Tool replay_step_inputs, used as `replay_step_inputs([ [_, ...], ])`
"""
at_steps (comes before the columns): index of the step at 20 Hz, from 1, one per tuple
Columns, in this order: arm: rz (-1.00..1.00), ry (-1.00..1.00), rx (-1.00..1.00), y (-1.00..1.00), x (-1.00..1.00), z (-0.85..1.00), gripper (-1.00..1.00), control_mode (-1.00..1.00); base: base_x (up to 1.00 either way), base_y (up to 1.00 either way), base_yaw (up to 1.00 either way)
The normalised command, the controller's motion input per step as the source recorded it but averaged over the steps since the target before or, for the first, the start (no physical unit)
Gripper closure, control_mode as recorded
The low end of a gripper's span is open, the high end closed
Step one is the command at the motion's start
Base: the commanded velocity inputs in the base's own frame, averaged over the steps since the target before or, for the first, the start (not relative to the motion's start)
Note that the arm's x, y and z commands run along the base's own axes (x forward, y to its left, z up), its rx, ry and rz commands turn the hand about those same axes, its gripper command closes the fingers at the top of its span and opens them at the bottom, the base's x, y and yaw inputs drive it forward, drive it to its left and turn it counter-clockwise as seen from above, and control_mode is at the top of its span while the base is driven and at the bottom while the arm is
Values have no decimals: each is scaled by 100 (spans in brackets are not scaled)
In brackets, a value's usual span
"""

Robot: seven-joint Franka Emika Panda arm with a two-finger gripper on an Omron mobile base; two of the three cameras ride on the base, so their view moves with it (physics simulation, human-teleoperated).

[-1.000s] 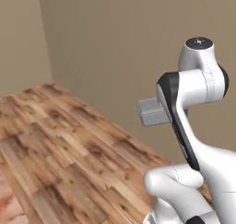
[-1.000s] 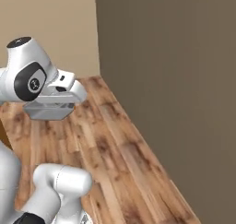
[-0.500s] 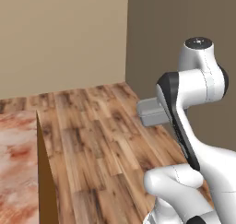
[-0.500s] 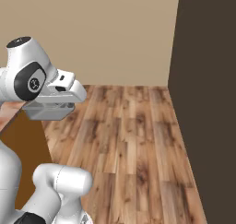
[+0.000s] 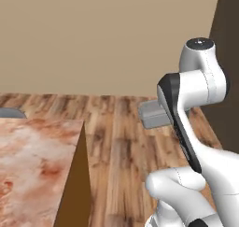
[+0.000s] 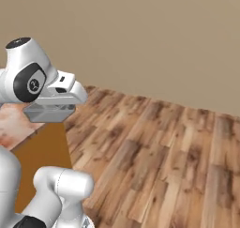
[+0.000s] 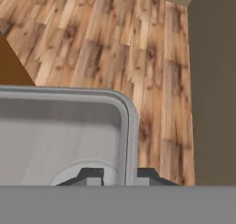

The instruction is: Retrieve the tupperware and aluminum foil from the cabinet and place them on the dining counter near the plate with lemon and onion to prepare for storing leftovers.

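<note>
The white arm (image 5: pixel 196 95) comes up from about 5 o'clock and bends high at 3 o'clock. A grey tupperware (image 5: pixel 153 114) pokes out past its dark link, up in the air over the wood plank floor (image 5: pixel 121 142). The marbled reddish tabletop (image 5: pixel 32 170) sits at 8 o'clock with its orange side facing the floor. Plain beige wall (image 5: pixel 102 39) at 12.

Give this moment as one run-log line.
phase: carrying | gripper: shut on tupperware wall | tupperware: held above wood floor | dining counter: corner at left | foil: not fetched

marbled dining counter (image 5: pixel 32 160) corner beside bare plank floor (image 6: pixel 159 152).
</note>
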Motion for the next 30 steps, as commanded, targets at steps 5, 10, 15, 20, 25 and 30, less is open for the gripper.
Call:
replay_step_inputs([
  [5,0,0,0,0,0,0,100,100,100,-49,49],
  [10,0,0,0,0,0,0,100,100,100,-76,41],
  [15,0,0,0,0,0,0,100,100,100,-76,41],
  [20,0,0,0,0,0,0,100,100,100,-59,47],
  [25,0,0,0,0,0,0,100,100,100,-40,55],
  [30,0,0,0,0,0,0,100,100,100,-29,59],
])
